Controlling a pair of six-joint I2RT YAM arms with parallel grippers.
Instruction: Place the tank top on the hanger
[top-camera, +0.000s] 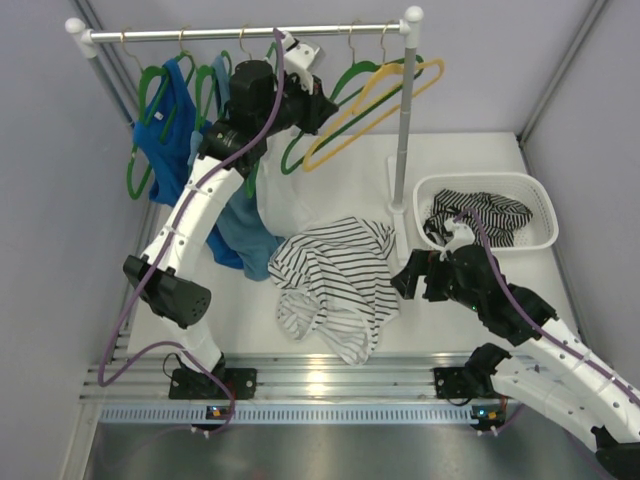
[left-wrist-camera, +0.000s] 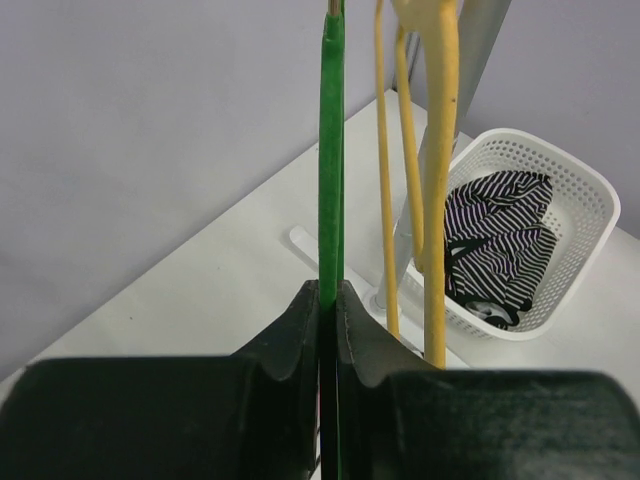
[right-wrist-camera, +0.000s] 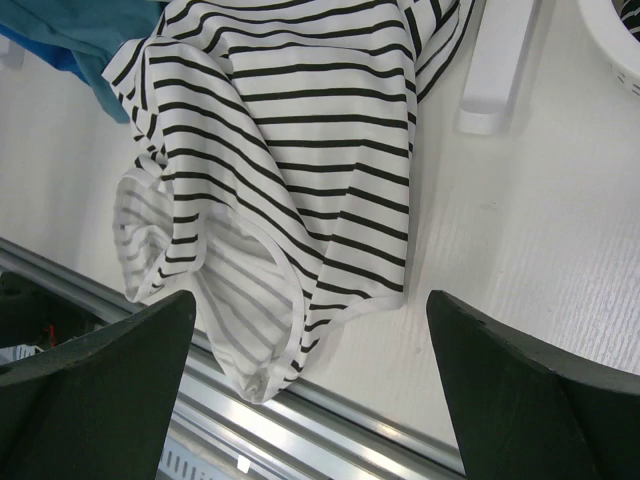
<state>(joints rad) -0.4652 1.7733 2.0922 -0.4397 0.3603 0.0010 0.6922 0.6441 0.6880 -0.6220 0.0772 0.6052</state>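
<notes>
tabletop (top-camera: 470, 160): white, walled in grey, with a rail (top-camera: 240, 32) of hung tops across the upper part of the top view.
left claw (left-wrist-camera: 334, 310): closed on the hanger (left-wrist-camera: 331, 150), pinching its green edge low down, just beside a yellow hanger (left-wrist-camera: 440, 150); upper middle of the top view.
right claw (right-wrist-camera: 310, 305): wide open, holding nothing, hovering over the lower hem of the tank top (top-camera: 335, 280).
tank top: crumpled in the middle of the tabletop, well apart from the hanger.
basket (top-camera: 540, 190): right of frame, holding a darker striped garment (top-camera: 485, 212); not your target.
done: you have the hanger gripped, by the look of it.
left: nearly everything. you have yet to pick up the top, bring it and the hanger together, and seat both straps on the shoulders. i judge this an early stage.
</notes>
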